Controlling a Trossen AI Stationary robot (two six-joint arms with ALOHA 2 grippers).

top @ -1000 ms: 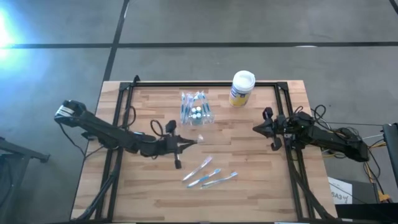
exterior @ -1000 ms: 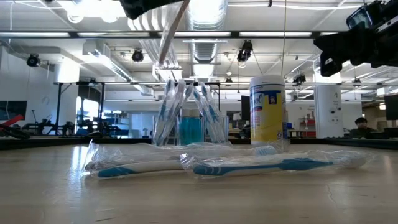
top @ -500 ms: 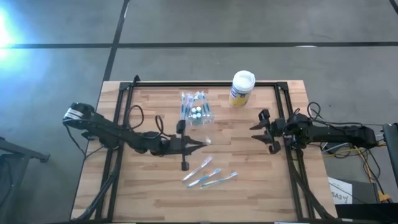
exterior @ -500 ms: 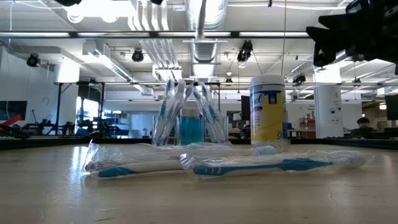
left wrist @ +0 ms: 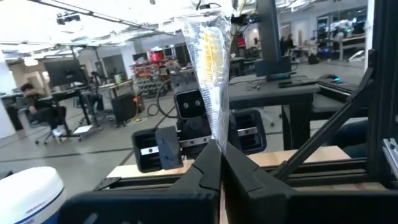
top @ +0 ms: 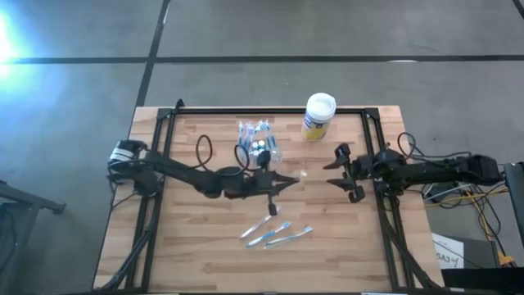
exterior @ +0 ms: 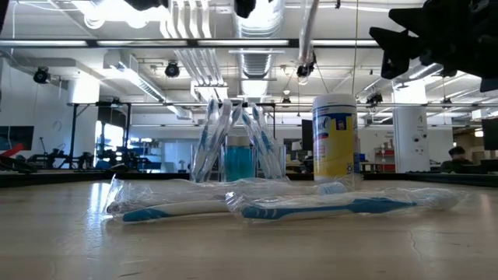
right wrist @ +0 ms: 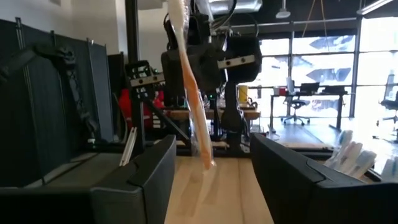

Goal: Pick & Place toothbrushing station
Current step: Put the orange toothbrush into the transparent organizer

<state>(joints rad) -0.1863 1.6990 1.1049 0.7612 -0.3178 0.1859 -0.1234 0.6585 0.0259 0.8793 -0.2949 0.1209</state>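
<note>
Toothbrushing station [top: 259, 142]: a clear holder with wrapped brushes standing in it, at 12 o'clock on the table [top: 205, 238], just left of the centre line; in the low view [exterior: 237, 152] it stands upright behind the loose brushes.
Left gripper [top: 291, 182]: near the table's middle, at about 5 o'clock from the station and clear of it; it points toward 3 o'clock.
Left gripper, state: the fingers [left wrist: 239, 171] are pressed together on the lower end of a wrapped toothbrush [left wrist: 208, 74], which rises between them; in the low view it shows as a pale slanted rod [exterior: 306, 35] high above the table.
Right gripper [top: 334, 171]: at 3 o'clock on the table, facing the left gripper across a small gap, well apart from the station.
Right gripper, state: the fingers [right wrist: 149, 177] are part open and hold nothing; the held toothbrush [right wrist: 193, 93] hangs ahead of them, framed between them.
Canister [top: 318, 115]: yellow and blue with a white lid, upright at 1 o'clock, to the right of the station and apart from it.
Loose toothbrushes [top: 274, 232]: three in clear wrappers, lying flat at 6 o'clock, well apart from both grippers.
</note>
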